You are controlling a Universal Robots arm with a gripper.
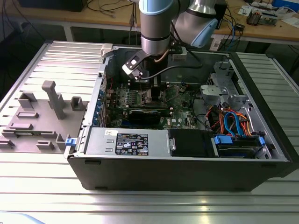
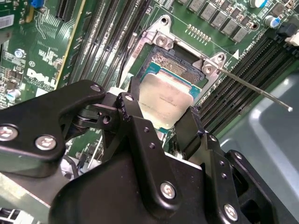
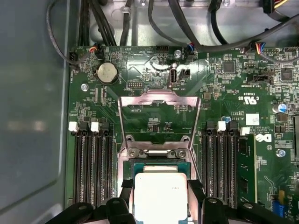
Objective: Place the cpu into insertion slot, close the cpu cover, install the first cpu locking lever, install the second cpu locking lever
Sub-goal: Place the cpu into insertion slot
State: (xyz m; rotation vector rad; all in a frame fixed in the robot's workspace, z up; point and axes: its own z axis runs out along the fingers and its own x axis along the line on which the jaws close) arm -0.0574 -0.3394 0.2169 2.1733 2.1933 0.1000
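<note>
The exterior view gives the wide setting: grey holder blocks point(image 1: 51, 109) at the exterior view's left, then the arm point(image 1: 156, 28) reaching down into the open computer case point(image 1: 187, 168). The second wrist view gives the grip: the gripper point(image 2: 161, 106) pinches the cpu point(image 2: 166, 95) by opposite edges over the insertion slot point(image 2: 178, 63). The first wrist view adds the cpu cover point(image 3: 159, 99), swung open between memory slots point(image 3: 91, 163).

Arm point(image 1: 156, 28): silver-grey tubes, light-blue joint caps. Black cable point(image 1: 180, 67) off the wrist, white-and-black camera block point(image 1: 133, 65) beside it. Hand point(image 2: 161, 114): matte black angular links, two slim fingers point(image 2: 135, 121), silver screws point(image 2: 168, 190) at the pivots.
</note>
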